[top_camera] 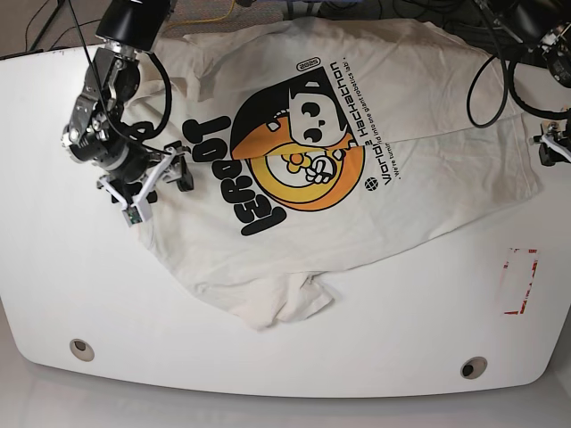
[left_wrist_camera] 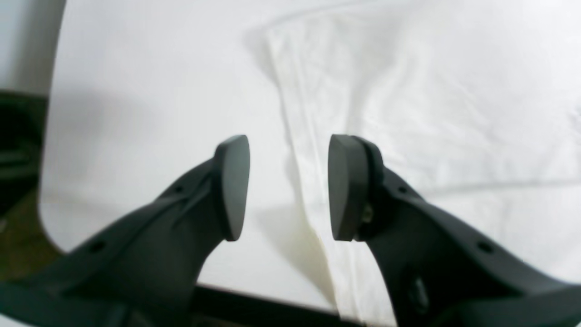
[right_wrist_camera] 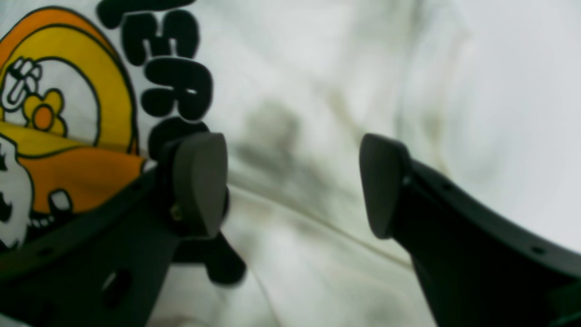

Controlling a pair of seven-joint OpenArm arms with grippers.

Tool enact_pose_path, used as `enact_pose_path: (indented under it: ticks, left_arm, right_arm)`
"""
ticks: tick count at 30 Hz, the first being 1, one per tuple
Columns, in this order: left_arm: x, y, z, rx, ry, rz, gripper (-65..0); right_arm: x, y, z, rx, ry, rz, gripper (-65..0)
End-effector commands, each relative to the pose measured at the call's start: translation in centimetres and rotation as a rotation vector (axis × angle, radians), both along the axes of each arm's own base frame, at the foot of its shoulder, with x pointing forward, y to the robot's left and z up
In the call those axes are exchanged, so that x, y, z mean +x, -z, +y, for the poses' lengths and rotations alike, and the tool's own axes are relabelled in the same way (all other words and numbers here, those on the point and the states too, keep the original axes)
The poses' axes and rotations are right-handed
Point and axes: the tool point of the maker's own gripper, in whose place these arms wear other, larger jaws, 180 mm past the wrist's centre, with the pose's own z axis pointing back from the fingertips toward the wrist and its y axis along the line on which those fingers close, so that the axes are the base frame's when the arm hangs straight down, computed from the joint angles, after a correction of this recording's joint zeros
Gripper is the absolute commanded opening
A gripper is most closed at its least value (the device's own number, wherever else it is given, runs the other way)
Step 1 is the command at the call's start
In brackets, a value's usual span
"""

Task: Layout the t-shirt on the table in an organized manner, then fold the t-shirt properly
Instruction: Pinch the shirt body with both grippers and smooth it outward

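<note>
white t-shirt (top_camera: 419, 80), yellow-orange print (top_camera: 299, 147), black lettering (top_camera: 254, 192)

Black cables (top_camera: 489, 85) loop at far right table edge; dark floor (left_wrist_camera: 18, 150) beyond table corner.

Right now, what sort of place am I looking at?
Probably a robotics lab or test bench: a glossy white table with cable grommets, a red tape rectangle, and a white printed cotton t-shirt spread between two robot arms.
</note>
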Motion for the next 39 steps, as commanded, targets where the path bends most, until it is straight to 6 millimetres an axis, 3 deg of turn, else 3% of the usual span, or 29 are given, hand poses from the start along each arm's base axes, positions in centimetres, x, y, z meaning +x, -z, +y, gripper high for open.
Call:
enact_pose_path:
  ticks: [1,4,10,20,28,30,39]
  left_arm:
    - [2.0,-0.4,-0.2,0.034,0.014,-0.041,-38.8]
    - [2.9,0.7,-0.9,0.054,0.027,-0.024,-38.8]
    - [4.1,4.9,-4.2,0.01,0.093,0.019,-38.9]
    - [4.3,10.1,-6.6,-0.085,0.142,0.08,-38.9]
    - [7.4,11.5,-7.1,-0.114,0.208,0.089,-38.9]
    - [9.0,11.6,-7.3,-0.135,0.219,0.071,-38.9]
    - [14.5,11.0,-9.1,-0.176,0.281,0.007,-38.9]
  right_arm:
    - [2.0,-1.2,-0.1,0.029,0.002,-0.059,-25.5]
    - [2.6,-0.6,0.2,0.055,0.005,-0.049,-31.5]
    - [3.1,0.5,1.4,0.064,-0.031,-0.03,-42.8]
    - [2.5,2.2,1.8,-0.021,-0.044,0.014,-45.3]
    - [2.4,4.1,1.4,-0.015,-0.025,0.032,-45.3]
    - [2.4,4.4,1.0,-0.013,-0.019,0.032,-45.3]
    - [2.9,4.0,-0.2,-0.024,-0.007,-0.002,-45.3]
